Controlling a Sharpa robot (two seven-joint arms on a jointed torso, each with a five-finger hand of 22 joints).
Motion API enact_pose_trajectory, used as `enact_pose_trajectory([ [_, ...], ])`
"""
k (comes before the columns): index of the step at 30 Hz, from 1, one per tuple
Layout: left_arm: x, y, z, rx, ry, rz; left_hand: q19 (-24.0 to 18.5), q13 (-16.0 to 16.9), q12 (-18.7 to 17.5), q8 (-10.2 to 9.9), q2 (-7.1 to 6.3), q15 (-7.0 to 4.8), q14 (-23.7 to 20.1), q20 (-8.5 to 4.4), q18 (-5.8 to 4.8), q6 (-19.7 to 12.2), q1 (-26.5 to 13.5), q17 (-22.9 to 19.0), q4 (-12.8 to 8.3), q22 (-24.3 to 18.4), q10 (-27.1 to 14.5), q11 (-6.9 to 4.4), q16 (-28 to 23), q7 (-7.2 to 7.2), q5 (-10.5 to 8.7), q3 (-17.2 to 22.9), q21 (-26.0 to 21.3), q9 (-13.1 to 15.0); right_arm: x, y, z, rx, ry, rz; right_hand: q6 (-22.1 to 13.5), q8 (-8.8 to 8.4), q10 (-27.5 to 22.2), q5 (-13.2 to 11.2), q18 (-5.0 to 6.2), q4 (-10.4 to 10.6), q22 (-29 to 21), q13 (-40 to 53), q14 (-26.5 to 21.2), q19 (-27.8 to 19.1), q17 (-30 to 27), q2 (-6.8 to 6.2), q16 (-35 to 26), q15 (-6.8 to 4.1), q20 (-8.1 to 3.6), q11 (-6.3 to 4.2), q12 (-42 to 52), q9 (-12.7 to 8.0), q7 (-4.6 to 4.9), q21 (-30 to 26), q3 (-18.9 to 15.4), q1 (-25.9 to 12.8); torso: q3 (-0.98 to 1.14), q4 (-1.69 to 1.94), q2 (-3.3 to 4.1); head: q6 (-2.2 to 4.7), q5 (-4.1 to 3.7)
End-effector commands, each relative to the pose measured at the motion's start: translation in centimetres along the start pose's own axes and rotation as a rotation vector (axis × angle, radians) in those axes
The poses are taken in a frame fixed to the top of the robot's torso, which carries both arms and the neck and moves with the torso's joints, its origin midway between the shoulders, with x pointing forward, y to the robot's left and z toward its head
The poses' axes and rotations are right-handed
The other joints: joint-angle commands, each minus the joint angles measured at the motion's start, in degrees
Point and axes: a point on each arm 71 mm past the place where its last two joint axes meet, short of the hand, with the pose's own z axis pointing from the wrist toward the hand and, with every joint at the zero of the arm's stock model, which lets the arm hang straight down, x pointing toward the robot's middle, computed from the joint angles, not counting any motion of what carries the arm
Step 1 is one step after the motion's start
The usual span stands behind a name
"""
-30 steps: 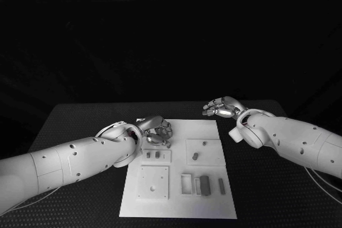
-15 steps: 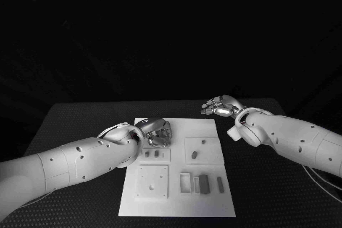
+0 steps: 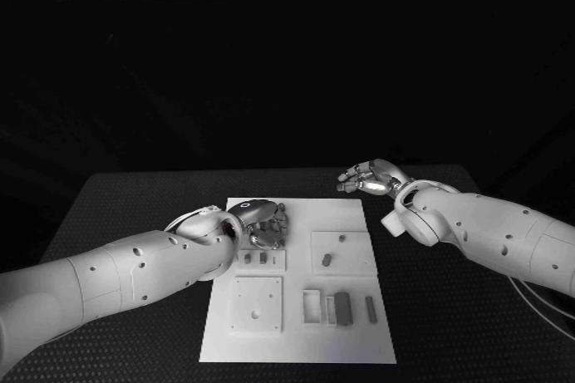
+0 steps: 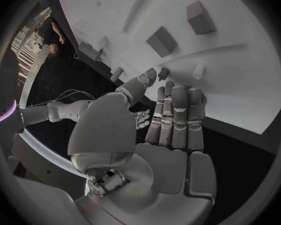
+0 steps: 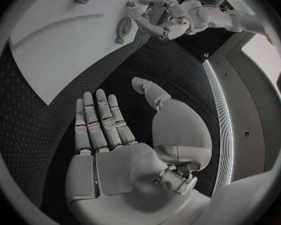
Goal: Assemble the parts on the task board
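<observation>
We hold our left hand (image 3: pixel 266 223) empty over the white task board's (image 3: pixel 306 337) ten-o'clock corner, fingers together; right hand (image 3: pixel 368 179) spread, idle. Next: pinch a small grey part (image 3: pixel 325 261).

The flat rectangular task board (image 3: pixel 302 333) is plain white. The small block-shaped parts (image 3: pixel 344 308) on it are dark grey. The table (image 3: pixel 132 208) is black with a fine dotted texture. Both arms are glossy white with small dark round holes; the left hand (image 3: pixel 266 221) and right hand (image 3: pixel 369 177) are metallic silver.
</observation>
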Motion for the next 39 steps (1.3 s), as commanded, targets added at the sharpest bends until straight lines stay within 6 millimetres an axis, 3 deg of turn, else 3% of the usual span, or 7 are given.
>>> enact_pose_trajectory([
  [1,0.4,0.0,0.0,-0.003,0.022,0.013,0.4,0.1,-0.3,-0.1,0.85,-0.14,0.4,-0.33,2.13,0.5,-0.1,0.0,0.1,1.3,0.9,-0.13,0.4,-0.05,0.17,-0.1,0.3,-0.1,0.1,0.1,0.0,-0.008,0.005,0.0,-0.4,0.35,0.0,0.3,-0.39,0.3,0.1,0.0,-0.5,-0.3,-0.1,-0.06,0.4,-0.01,-0.07,0.45,-0.4,-0.1,0.35,-0.2,0.0,-0.4,-0.01,-0.05,0.05,-0.06,0.05],
  [25,1.5,0.3,0.2,-0.021,0.046,-0.02,1.4,0.4,-0.6,0.0,2.93,-0.79,2.0,-0.88,2.4,1.2,-0.5,0.4,0.4,1.2,2.6,-0.77,3.0,-0.25,0.58,0.1,1.7,-0.6,0.2,0.1,0.0,-0.008,0.007,0.001,-0.4,0.38,0.0,0.3,-0.41,0.3,0.1,0.0,-0.5,-0.4,-0.1,-0.06,0.4,0.0,-0.06,0.46,-0.4,-0.1,0.37,-0.2,0.0,-0.4,0.01,0.08,-0.02,0.03,-0.12],
  [26,1.5,0.2,0.2,-0.02,0.048,-0.02,1.6,0.4,-0.8,-0.1,3.54,-0.79,2.1,-0.9,2.38,0.9,-1.0,0.4,0.9,1.2,2.6,-0.76,3.1,-0.13,0.68,0.1,1.8,-0.7,0.2,0.1,0.0,-0.008,0.007,0.001,-0.4,0.38,0.0,0.3,-0.41,0.3,0.1,0.0,-0.5,-0.4,-0.1,-0.06,0.4,-0.01,-0.06,0.46,-0.4,-0.1,0.37,-0.2,0.0,-0.4,0.0,0.1,-0.02,0.04,-0.12],
  [39,2.3,0.2,0.6,-0.038,0.072,-0.028,1.7,0.4,-1.2,-0.4,3.63,-0.77,2.2,-0.97,2.48,0.6,-1.4,0.2,1.0,1.1,2.5,-0.74,3.3,0.02,0.58,0.1,1.9,-1.0,0.3,0.2,0.1,-0.01,0.012,0.002,-0.4,0.41,0.0,0.3,-0.42,0.3,0.1,0.0,-0.6,-0.4,-0.1,-0.01,0.4,-0.02,-0.06,0.43,-0.4,-0.1,0.34,-0.2,0.0,-0.4,-0.01,-0.02,0.0,0.27,0.05],
])
